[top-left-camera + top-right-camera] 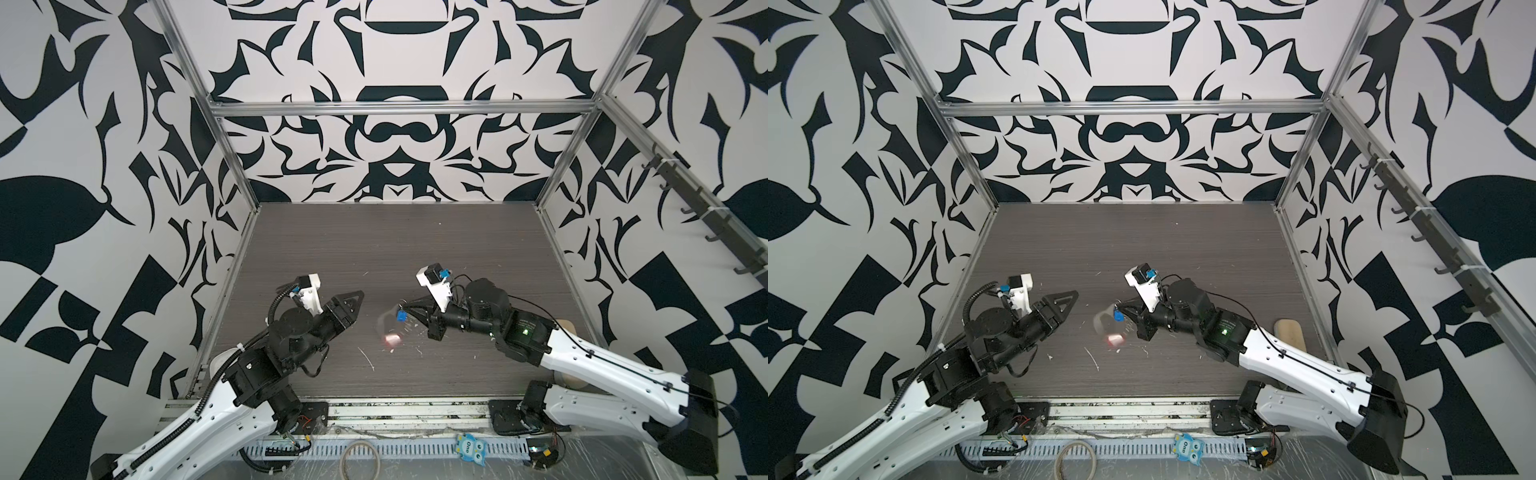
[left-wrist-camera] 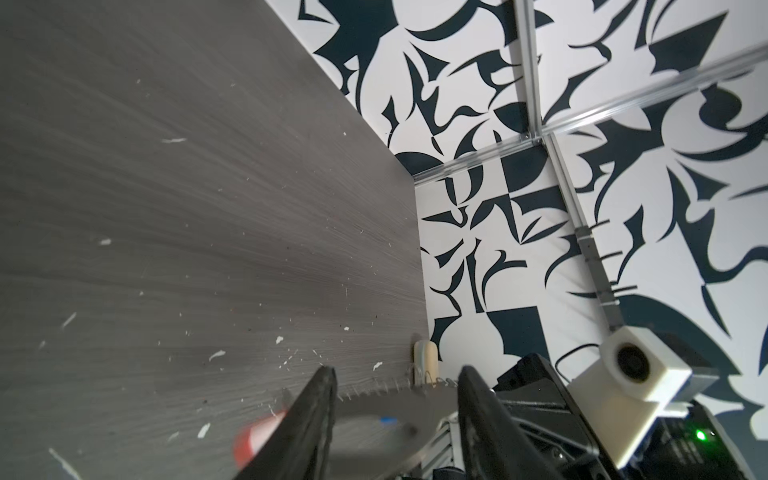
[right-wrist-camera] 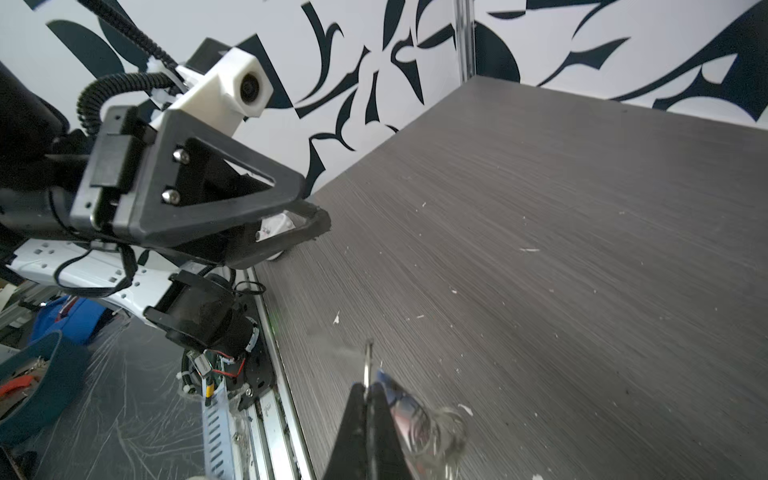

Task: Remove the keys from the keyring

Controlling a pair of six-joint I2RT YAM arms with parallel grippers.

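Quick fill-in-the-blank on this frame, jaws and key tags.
The left gripper has its jaws ___.
The right gripper has its jaws ___ on a silver ring.
The key tag at that gripper's tip is ___.
The blurred tag is ___.
Missing: open; shut; blue; red.

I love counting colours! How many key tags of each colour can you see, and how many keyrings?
blue key tag: 1
red key tag: 1 (blurry)
keyring: 1
Total: 3
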